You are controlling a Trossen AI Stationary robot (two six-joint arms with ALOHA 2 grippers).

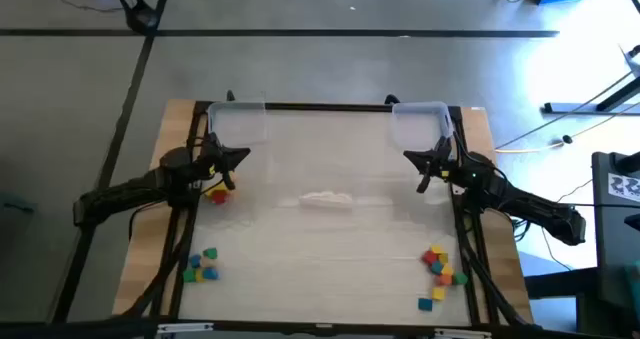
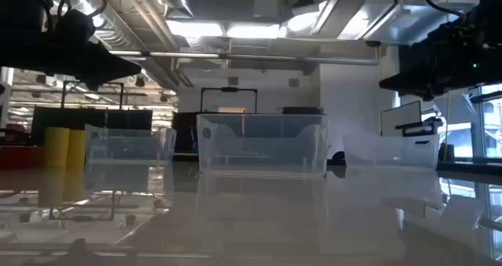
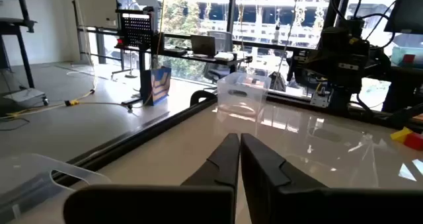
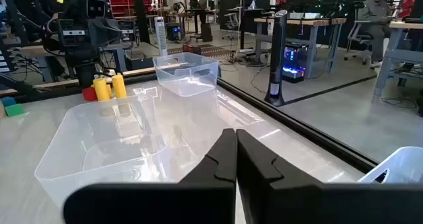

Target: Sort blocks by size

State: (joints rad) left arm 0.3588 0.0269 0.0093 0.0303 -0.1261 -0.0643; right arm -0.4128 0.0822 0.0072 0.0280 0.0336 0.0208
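The blocks lie in three groups on the table. Two yellow ones and a red one [image 1: 218,192] stand just beside my left arm and show as yellow posts [image 4: 109,87] in the right wrist view. A mixed cluster [image 1: 203,266] sits near the front left, and another [image 1: 440,264] near the front right. My left gripper [image 1: 240,157] hovers shut at the table's left, pointing toward the middle, its fingers [image 3: 238,154] empty. My right gripper [image 1: 410,159] hovers shut at the right, facing it, also empty [image 4: 234,154].
Clear plastic bins stand at the far left corner [image 1: 238,124], at the far right corner [image 1: 420,124] and in the table's middle [image 1: 325,199]. A dark frame [image 1: 330,106] runs along the table's far edge. Bare tabletop lies between the two front clusters.
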